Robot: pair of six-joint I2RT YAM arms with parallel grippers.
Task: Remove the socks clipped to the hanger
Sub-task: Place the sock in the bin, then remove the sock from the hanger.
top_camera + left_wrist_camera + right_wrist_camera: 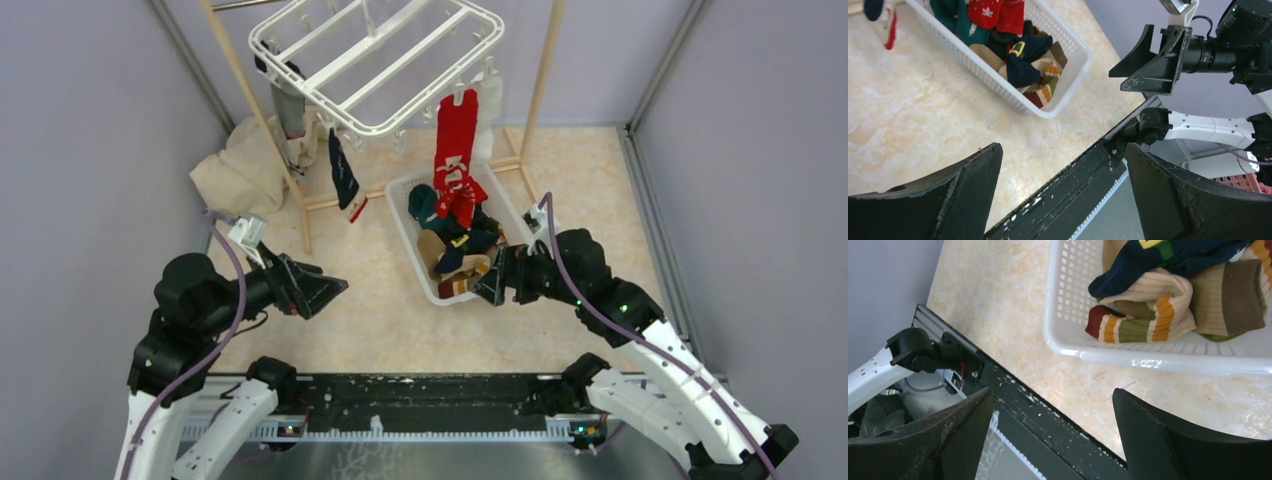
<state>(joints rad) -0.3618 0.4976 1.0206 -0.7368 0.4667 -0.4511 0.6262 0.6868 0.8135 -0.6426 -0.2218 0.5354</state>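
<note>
Overhead, white barred hanger [384,129], long red sock [457,150]; perforated basket [410,245]

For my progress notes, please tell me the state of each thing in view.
hanger, partly loaded
red sock, clipped, hanging over basket
navy sock, clipped, hanging
basket, holding loose socks
left gripper, open, empty
right gripper, open, empty
</note>
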